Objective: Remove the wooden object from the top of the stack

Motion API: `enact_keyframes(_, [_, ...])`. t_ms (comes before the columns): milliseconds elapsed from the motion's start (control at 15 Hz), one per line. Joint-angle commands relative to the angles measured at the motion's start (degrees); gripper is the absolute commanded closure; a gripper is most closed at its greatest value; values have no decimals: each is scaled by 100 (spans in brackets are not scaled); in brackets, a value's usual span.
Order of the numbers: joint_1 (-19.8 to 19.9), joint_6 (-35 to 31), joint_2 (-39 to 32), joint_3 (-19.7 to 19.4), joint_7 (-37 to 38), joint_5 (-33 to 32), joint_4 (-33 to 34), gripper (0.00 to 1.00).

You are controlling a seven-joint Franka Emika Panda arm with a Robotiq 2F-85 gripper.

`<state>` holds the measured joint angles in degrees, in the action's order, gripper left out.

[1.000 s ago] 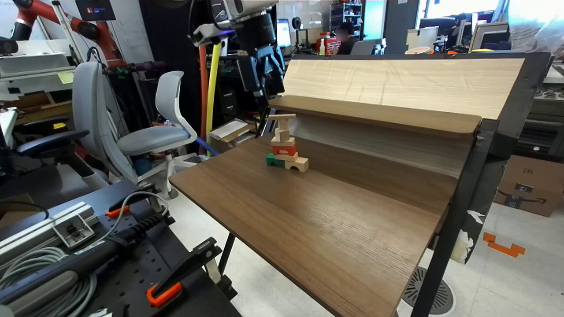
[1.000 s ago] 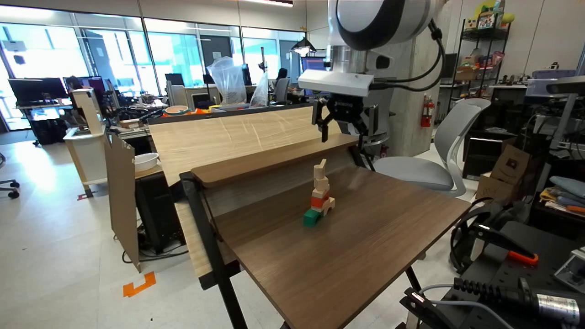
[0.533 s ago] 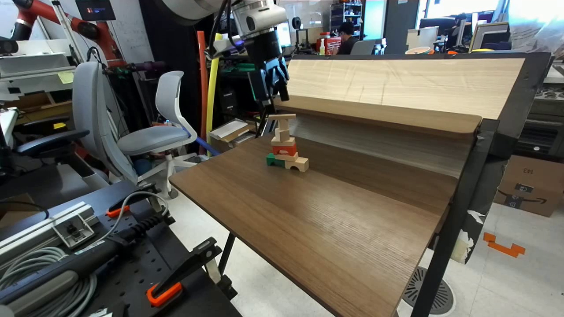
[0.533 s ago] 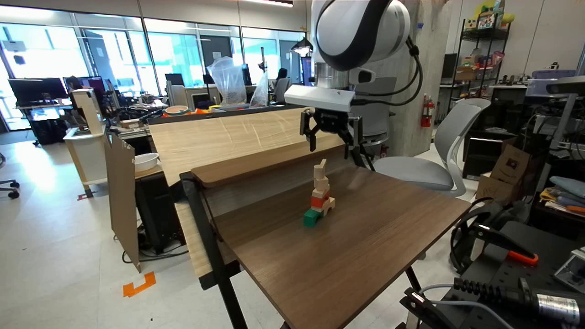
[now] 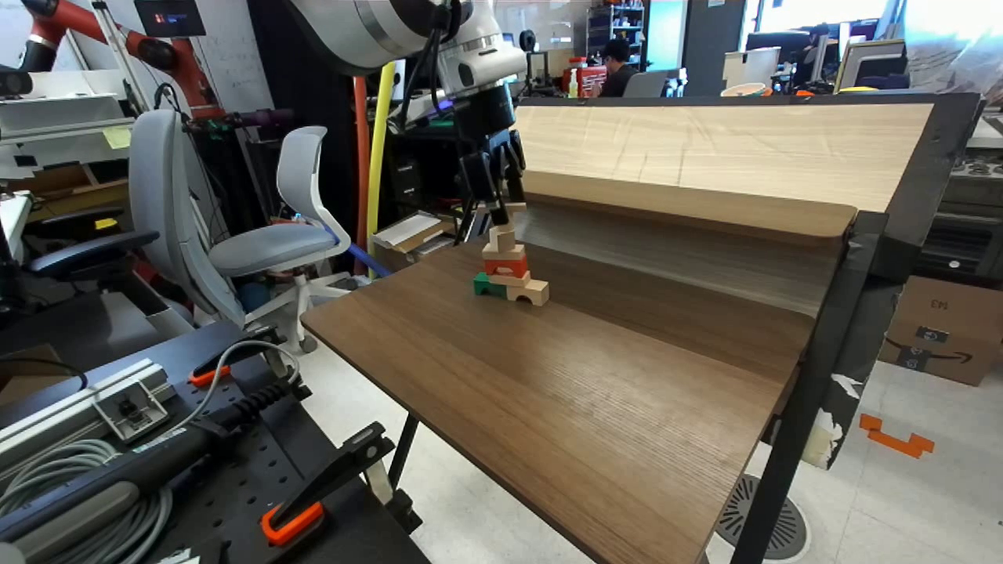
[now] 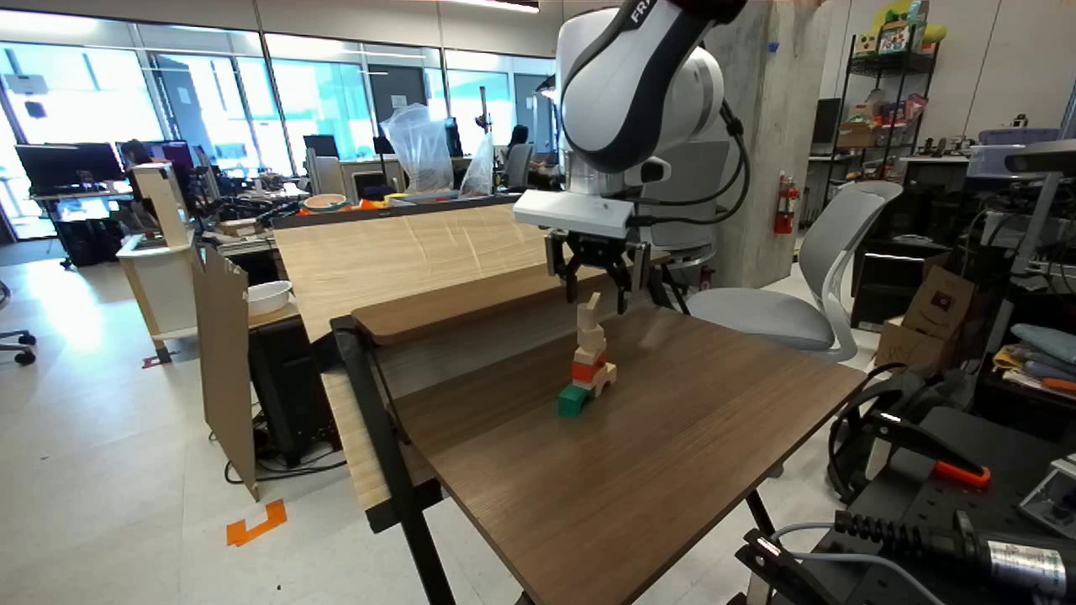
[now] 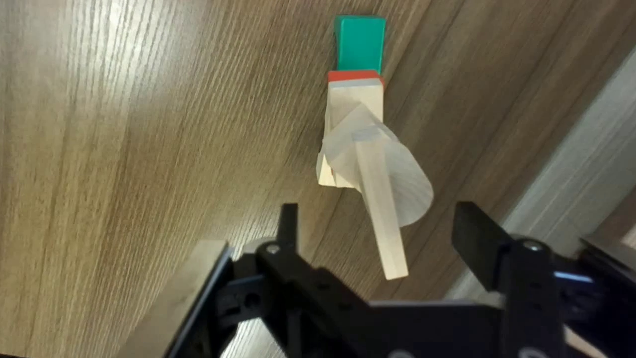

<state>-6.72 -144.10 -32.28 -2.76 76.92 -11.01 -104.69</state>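
The wooden object is a thin pale bar (image 7: 381, 214) lying across the top of the stack (image 7: 354, 97), with one end sticking out toward my gripper. It also shows in both exterior views (image 5: 516, 207) (image 6: 593, 301), partly hidden by a finger in one. The stack (image 5: 505, 267) (image 6: 588, 371) stands upright, with pale blocks, a red one and a green arch at the bottom. My gripper (image 7: 376, 211) is open and empty, pointing down. Its fingers are on either side of the bar's free end in the wrist view. In both exterior views the fingertips (image 5: 508, 208) (image 6: 597, 302) are near the bar's height.
The stack stands on a brown tabletop (image 5: 548, 368). A raised shelf (image 5: 666, 205) (image 6: 504, 296) runs behind it, with a slanted pale board (image 5: 705, 145) above. Grey chairs (image 5: 266, 243) stand beyond the table edge. A black cart (image 5: 258, 462) with clamps and cables is nearby.
My open gripper has come down from above and moved across to the top of the stack, its fingers now near the bar. The stack and the bar have not moved.
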Motion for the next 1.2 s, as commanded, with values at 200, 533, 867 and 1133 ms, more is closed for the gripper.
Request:
enact_keyframes(200, [-162, -90, -298, -179, -161, 153, 324, 73])
enact_keyframes(533, [-158, -97, -250, -169, -218, 174, 414, 93])
enact_keyframes(867, [-139, -95, -204, -163, -248, 208, 501, 93])
enact_keyframes(1133, [-101, -69, -236, -223, -215, 236, 613, 93])
